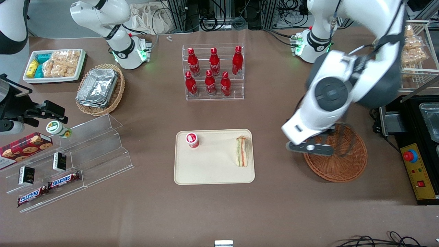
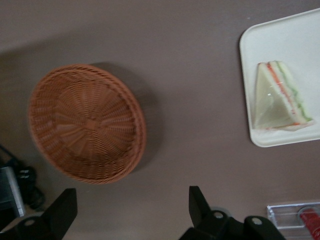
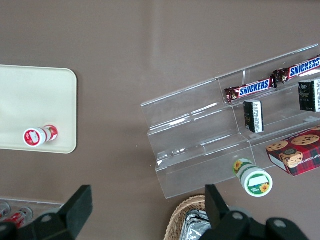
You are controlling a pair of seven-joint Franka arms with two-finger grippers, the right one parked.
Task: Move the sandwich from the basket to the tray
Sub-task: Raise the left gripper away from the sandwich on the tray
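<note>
— Where's the sandwich (image 1: 242, 151)?
— On the tray (image 1: 212, 171), at the edge toward the working arm's end of the table (image 1: 219, 212). A small red-and-white cup (image 1: 192, 140) stands on the same tray, well apart from it.
— And the basket (image 1: 343, 168)?
— Beside the tray, holding nothing I can see. The gripper (image 1: 310, 147) hangs above the basket's rim nearest the tray.

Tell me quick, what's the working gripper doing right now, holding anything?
Left gripper: open, holding nothing, above the empty basket; the sandwich lies on the tray.
</note>
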